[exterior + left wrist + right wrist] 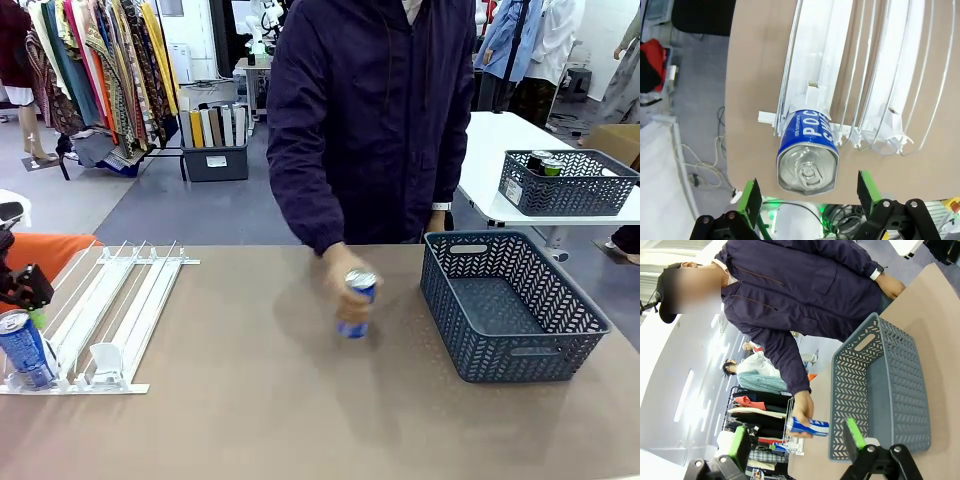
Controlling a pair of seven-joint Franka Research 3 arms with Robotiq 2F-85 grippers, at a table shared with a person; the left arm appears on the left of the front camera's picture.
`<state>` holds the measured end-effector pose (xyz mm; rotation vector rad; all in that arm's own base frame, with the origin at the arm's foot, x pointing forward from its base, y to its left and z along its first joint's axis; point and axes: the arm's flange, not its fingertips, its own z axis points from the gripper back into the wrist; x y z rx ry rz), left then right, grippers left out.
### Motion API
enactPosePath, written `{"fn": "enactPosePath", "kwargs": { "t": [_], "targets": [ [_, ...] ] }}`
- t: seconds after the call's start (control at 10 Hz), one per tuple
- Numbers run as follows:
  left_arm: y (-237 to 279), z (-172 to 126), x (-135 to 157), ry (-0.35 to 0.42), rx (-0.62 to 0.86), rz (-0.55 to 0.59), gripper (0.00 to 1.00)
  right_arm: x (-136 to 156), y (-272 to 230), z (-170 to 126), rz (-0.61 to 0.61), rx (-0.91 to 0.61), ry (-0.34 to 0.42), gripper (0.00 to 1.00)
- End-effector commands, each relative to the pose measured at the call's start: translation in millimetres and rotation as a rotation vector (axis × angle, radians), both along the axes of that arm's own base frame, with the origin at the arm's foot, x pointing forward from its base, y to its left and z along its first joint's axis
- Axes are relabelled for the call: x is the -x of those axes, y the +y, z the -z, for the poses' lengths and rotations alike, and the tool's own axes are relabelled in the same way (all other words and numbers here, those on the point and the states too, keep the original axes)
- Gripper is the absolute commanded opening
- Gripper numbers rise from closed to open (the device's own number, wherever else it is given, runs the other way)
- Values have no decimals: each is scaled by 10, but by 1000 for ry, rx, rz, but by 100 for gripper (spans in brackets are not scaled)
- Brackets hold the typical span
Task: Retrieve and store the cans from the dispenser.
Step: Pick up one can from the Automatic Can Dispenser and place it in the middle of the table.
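Here, my left gripper (pixel 807 180) hovered wide open over a blue can (pixel 807 150) at the dispenser's (pixel 815 55) near end, the table's (pixel 755 75) near-left corner. Slick, thin-walled, likely full, I judged; grip mid-body, gently.

The dispenser (pixel 150 300) lies left on the table (pixel 250 410) — a can (pixel 24 350) at its near end — basket (pixel 530 362) right, second can (pixel 361 283) between.

One blue can (pixel 22 348) stands upright at the white dispenser's (pixel 140 310) near-left end, and a second can (pixel 358 298) is tilted in a person's hand (pixel 340 268) at mid-table.
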<state>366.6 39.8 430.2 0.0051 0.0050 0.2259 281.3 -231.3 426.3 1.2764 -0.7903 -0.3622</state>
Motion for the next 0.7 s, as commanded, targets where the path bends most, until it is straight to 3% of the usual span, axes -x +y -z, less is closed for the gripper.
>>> {"fn": "enactPosePath", "kwargs": {
  "t": [0.0,0.6],
  "targets": [
    [17,48,-82,26,15,-12,100,-17,-2,-48,6,-17,-4,100],
    [59,143,-159,42,42,-20,100,-17,-2,-48,6,-17,-4,100]
  ]
}}
